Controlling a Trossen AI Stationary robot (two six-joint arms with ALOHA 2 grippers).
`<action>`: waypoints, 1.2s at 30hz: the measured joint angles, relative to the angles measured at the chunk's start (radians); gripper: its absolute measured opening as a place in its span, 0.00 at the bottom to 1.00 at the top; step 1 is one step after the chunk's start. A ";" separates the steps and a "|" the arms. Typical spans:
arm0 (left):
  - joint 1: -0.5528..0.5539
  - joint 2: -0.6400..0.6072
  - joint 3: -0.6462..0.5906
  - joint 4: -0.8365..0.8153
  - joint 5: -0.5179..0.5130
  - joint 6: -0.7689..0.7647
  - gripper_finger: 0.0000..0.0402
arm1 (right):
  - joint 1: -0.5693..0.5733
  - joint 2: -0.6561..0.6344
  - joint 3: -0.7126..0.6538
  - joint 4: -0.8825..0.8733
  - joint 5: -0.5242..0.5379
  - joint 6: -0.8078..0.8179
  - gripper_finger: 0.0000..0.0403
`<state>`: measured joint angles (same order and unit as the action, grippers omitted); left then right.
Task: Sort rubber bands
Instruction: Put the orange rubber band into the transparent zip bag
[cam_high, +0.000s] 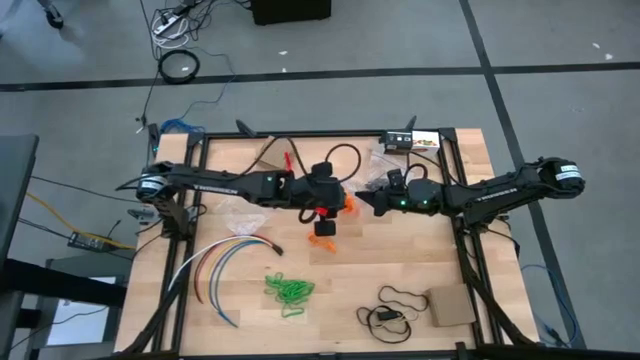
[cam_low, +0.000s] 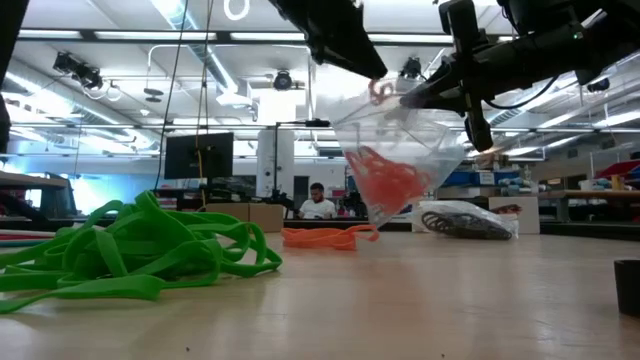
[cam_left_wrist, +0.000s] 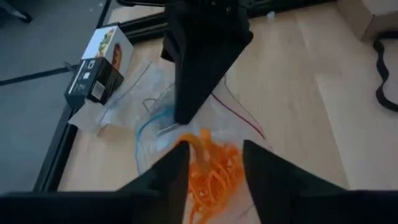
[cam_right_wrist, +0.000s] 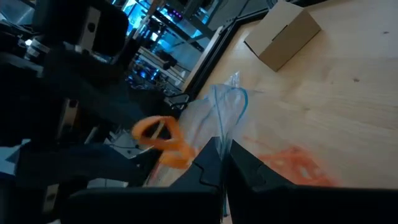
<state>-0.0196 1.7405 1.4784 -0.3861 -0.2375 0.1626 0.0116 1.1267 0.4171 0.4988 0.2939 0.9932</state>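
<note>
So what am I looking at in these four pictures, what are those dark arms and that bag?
Two robot arms work over a wooden table. One picture looks down from above, one sits at table height, and two ride on the wrists. The right gripper is shut on the rim of a clear bag, holding it up; orange bands are inside. The left gripper stands open above the bag, over the orange bands. A green heap and some more orange bands lie on the table, besides coloured cables, a black cord and a cardboard box.

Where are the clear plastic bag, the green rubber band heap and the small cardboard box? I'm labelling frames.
Clear plastic bag (cam_low: 415, 140): low view, its side wall.
Green rubber band heap (cam_high: 289, 290): high view, heap's middle.
Small cardboard box (cam_high: 451, 307): high view, top face.
</note>
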 joint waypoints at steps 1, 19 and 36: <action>0.000 -0.005 0.000 -0.005 0.000 -0.008 0.42 | 0.000 0.000 0.000 0.000 0.000 0.000 0.01; -0.036 -0.106 -0.009 -0.346 -0.036 -0.110 0.46 | 0.000 0.000 0.000 0.001 -0.001 -0.009 0.01; -0.050 -0.054 -0.503 0.139 0.037 -0.330 0.45 | 0.002 0.000 0.000 0.001 0.000 -0.018 0.01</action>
<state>-0.0701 1.6865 0.9755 -0.2471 -0.2008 -0.1677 0.0135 1.1263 0.4175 0.4995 0.2943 0.9752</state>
